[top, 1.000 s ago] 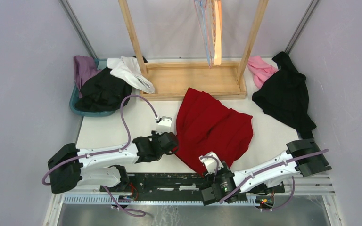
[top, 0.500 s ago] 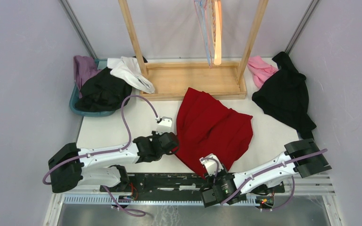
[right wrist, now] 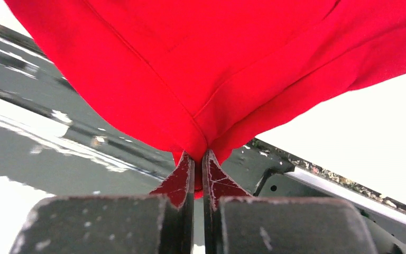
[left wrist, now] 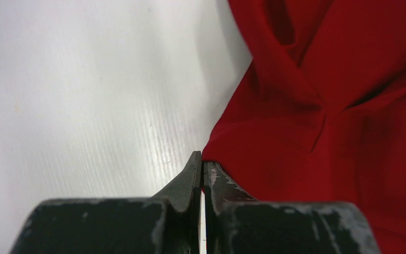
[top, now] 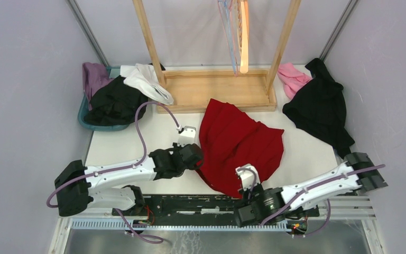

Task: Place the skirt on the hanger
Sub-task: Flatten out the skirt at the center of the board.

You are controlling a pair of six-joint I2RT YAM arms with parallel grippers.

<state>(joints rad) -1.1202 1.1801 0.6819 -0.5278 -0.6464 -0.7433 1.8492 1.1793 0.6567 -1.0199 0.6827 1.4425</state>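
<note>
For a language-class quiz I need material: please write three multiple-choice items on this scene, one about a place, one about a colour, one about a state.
1. Where does the skirt lie?
A) in a drawer
B) on the table, before the wooden rack
C) on a chair
2. What colour is the skirt?
A) red
B) green
C) white
3. How is the right tool?
A) wide open
B) out of sight
C) shut on the skirt's near edge
1 B: it lies spread on the table.
2 A: red in every view.
3 C: red cloth sits pinched between its closed fingers.
</note>
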